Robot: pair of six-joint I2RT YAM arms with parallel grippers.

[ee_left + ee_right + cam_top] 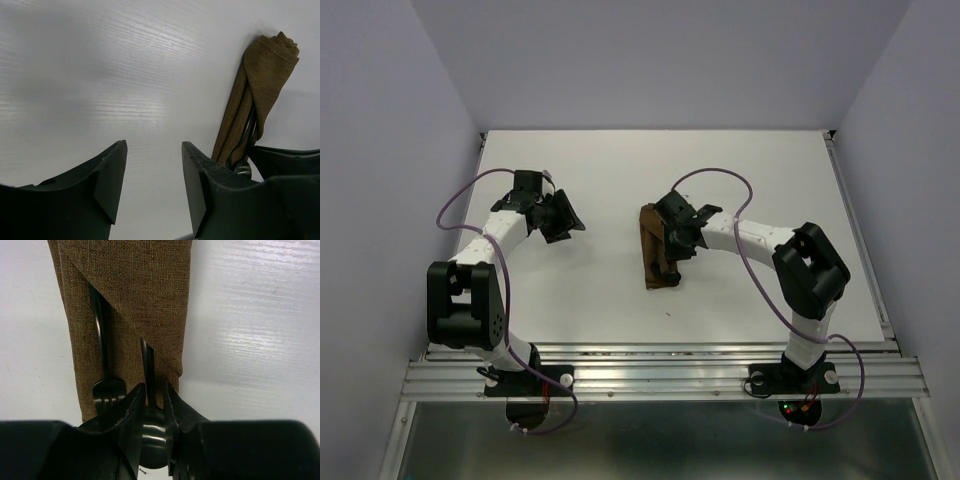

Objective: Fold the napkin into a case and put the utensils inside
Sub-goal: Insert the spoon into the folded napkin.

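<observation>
The risk starts at the bottom of the right wrist view. The spoon [154,436] is only partly in, with its bowl lying under and between the right jaws and its thin handle running up under the diagonal flap. If those jaws lift or draw back while a finger [127,415] rubs on the bowl, the spoon would probably slide back out. A push that is off line could nudge the fork [107,390], which lies just beside the spoon at lower left with its tines showing. Farther up the frame, the case [140,295] is loose cloth on a smooth desk [250,340]. Pushing the spoon could therefore slide the whole pouch away or ruck the flap and open the fold. Nothing holds the cloth down.

The right jaws are parted narrowly, with a gap wider than the spoon's handle, so they straddle it rather than clamp it. Whether a pad touches the metal cannot be told.

In the top view the case [653,266] lies at the centre of the frame, under the right arm [760,235]. The left arm [495,235] sits well apart at middle left. Its jaws stand wide and hold nothing over bare desk. Its own camera shows the case [262,70] at upper right.
</observation>
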